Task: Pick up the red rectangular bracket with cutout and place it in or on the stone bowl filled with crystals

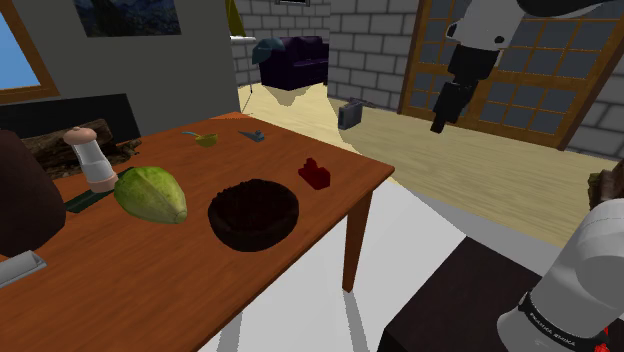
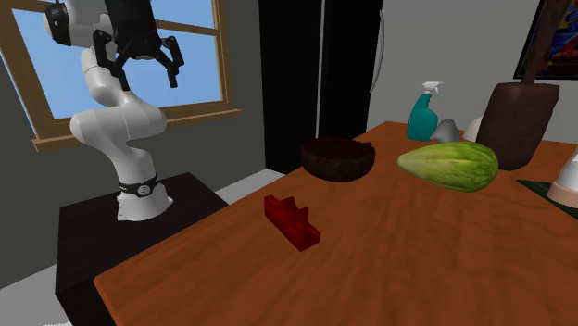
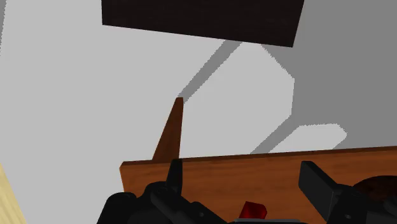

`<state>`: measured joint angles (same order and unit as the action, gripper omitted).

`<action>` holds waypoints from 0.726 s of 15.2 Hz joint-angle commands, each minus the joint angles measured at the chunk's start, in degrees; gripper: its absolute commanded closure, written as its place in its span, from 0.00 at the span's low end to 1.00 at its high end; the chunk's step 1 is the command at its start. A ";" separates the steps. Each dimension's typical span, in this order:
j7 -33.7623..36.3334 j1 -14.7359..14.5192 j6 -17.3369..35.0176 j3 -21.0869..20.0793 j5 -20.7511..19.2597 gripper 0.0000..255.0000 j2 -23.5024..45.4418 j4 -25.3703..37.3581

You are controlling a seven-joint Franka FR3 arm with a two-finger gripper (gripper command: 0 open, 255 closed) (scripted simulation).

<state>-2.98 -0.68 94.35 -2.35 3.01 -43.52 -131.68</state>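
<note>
The tool is held high in the air, off the surface's edge and above the stand, with its two black fingers spread apart and nothing clasped between them. The red bracket is seen lying on the wooden surface, near the edge that faces the stand and well apart from the tool. The dark bowl is set near the bracket, further along that edge, and a green ribbed fruit is laid on the bowl's other side.

Even light throws a crisp table shadow on pale floor.
</note>
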 commanded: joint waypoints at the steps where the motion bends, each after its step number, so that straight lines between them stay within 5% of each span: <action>1: 0.00 0.00 0.00 0.00 0.00 0.00 0.00 0.00; 11: 5.24 -0.19 13.74 -3.83 2.20 0.00 19.16 4.58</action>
<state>1.76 -0.89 106.71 -5.85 5.11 -26.58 -127.91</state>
